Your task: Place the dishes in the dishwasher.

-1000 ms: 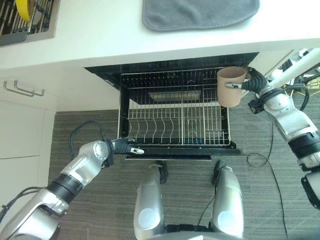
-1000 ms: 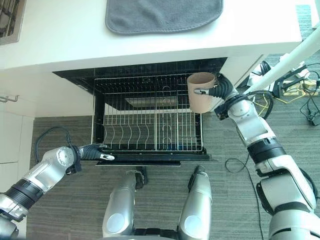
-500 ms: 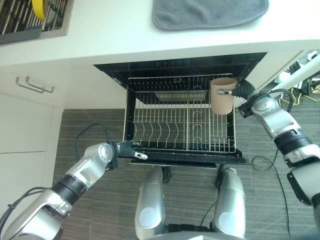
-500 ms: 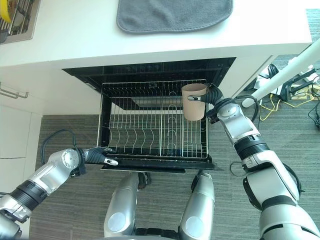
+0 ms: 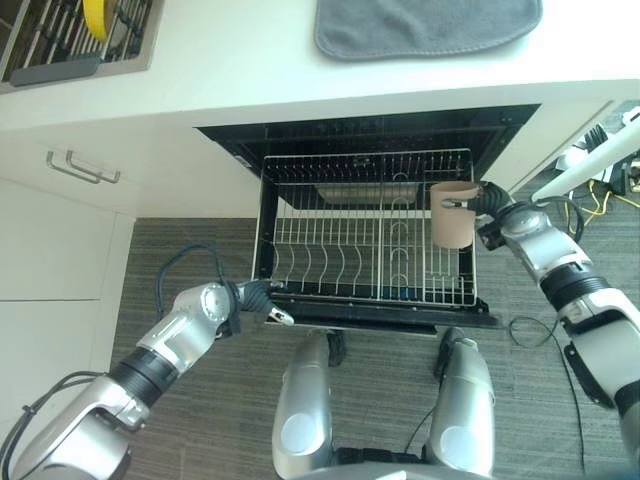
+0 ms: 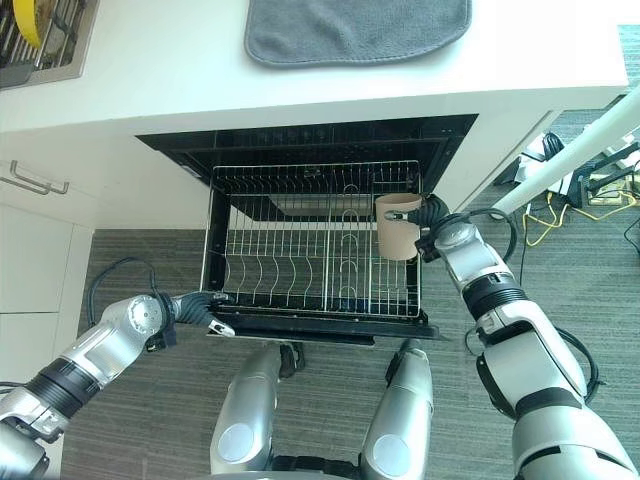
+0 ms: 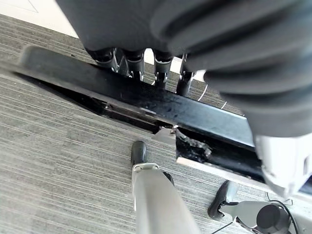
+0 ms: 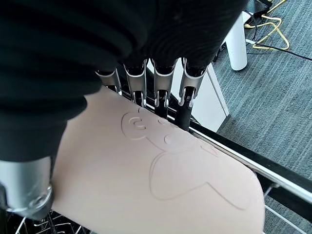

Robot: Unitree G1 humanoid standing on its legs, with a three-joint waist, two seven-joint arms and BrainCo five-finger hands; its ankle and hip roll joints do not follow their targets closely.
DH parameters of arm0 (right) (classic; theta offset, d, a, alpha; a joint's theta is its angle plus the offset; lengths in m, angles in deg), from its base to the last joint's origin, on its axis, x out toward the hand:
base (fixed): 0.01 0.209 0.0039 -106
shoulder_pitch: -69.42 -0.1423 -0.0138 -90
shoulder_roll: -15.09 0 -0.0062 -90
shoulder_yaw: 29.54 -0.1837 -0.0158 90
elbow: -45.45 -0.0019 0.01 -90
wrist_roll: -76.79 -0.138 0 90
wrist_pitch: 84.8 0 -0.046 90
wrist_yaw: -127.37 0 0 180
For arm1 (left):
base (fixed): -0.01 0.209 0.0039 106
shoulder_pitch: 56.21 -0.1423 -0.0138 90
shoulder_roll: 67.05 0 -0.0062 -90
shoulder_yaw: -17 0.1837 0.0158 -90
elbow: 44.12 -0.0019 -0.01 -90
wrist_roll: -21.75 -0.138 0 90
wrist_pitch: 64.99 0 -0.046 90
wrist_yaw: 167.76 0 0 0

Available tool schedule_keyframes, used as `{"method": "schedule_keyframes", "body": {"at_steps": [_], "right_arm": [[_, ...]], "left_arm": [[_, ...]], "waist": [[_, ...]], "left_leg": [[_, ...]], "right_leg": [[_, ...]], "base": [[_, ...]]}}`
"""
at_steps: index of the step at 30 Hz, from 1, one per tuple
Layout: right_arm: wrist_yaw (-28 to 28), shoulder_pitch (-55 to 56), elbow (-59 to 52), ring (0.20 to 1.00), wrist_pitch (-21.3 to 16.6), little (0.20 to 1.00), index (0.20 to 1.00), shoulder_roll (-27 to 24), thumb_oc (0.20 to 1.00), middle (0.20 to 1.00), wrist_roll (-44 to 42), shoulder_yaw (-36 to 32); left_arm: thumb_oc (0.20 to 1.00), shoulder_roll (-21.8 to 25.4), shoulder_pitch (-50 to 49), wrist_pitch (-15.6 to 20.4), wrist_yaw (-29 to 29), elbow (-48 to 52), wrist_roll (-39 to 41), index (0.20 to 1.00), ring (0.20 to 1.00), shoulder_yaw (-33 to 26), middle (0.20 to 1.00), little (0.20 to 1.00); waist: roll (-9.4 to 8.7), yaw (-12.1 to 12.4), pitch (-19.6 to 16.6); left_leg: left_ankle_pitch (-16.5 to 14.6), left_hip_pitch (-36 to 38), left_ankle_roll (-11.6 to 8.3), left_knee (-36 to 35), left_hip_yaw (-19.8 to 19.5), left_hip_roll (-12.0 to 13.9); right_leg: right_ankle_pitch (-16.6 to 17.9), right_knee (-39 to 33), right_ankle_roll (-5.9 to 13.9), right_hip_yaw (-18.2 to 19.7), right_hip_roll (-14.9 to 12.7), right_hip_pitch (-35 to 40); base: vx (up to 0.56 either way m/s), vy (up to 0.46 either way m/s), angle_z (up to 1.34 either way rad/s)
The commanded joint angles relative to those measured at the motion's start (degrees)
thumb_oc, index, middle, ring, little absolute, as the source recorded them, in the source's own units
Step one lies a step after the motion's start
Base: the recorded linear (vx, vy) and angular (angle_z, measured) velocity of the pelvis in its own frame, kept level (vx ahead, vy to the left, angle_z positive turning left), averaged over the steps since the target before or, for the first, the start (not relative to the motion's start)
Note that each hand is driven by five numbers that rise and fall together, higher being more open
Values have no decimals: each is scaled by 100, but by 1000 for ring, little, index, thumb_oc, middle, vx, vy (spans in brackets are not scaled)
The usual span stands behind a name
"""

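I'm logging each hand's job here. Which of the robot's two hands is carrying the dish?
The right hand. Its fingers wrap the beige cup, held over the right side of the pulled-out rack. The left hand is on the front edge of the dishwasher door, with no dish.

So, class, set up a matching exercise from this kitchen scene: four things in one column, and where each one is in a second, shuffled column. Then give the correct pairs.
Things:
1. beige cup
2. grey mat
3. wire rack
4. left hand

Places:
A. lying on the white counter
B. at the front left edge of the open dishwasher
C. held in the right hand over the rack's right side
D. pulled out of the dishwasher

Pairs: 1-C, 2-A, 3-D, 4-B
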Motion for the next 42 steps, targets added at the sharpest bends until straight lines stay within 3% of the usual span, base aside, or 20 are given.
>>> {"method": "schedule_keyframes", "body": {"at_steps": [1,11,12,13,18,31,37,42], "right_arm": [[111,-268,457,200,-53,200,200,-40,200,200,-54,-57],[196,-431,1054,206,205,206,206,140,206,206,105,14],[235,-485,1178,749,229,749,749,160,749,749,103,-4],[249,-548,1317,1000,210,1000,1000,190,1000,1000,113,-25],[540,-589,1295,1000,307,1000,1000,209,1000,1000,-193,-110],[935,-381,336,1000,-12,1000,1000,-15,1000,1000,-709,-334],[1104,-60,-1118,1000,-144,1000,1000,-159,1000,1000,-1206,-821],[1000,775,-3021,1000,-104,1000,1000,-203,1000,1000,-1634,-1435]], "left_arm": [[1000,45,-592,-116,-420,427,240,1000,1000,488,1000,1000],[1000,115,-412,-138,-403,451,479,1000,1000,524,1000,1000],[1000,113,-410,-124,-447,458,468,1000,1000,523,1000,1000],[1000,106,-408,-96,-472,451,439,1000,1000,564,1000,1000],[1000,100,-405,-157,-443,483,449,1000,1000,570,1000,1000],[1000,102,-687,-330,-414,739,463,1000,1000,406,1000,1000],[1000,24,-1062,-422,-118,881,456,1000,1000,266,1000,1000],[1000,-34,-1407,-497,49,1048,411,1000,1000,-31,1000,1000]], "waist": [[85,291,-91],[154,378,-83],[158,399,-86],[167,420,-95],[163,427,-93],[145,301,-72],[111,141,-72],[30,-47,-72]], "left_leg": [[-530,166,44,90,-322,183],[-467,152,39,65,-352,166],[-470,157,43,76,-362,164],[-468,167,43,78,-365,162],[-456,164,44,81,-371,167],[-462,237,32,100,-295,225],[-448,298,30,54,-204,261],[-464,352,53,53,-128,301]], "right_leg": [[61,-192,-126,-162,-136,-19],[96,-180,-114,-195,-184,-19],[96,-167,-115,-205,-193,-10],[95,-153,-110,-215,-207,1],[89,-119,-105,-202,-203,-5],[90,-113,-99,-137,-163,36],[73,-140,-92,-59,-90,48],[51,-134,-93,14,-30,74]], "base": [[0,0,0],[2,-2,0],[25,-16,4],[27,-7,3],[6,0,2],[3,1,0],[19,29,-2],[26,29,-10]]}}
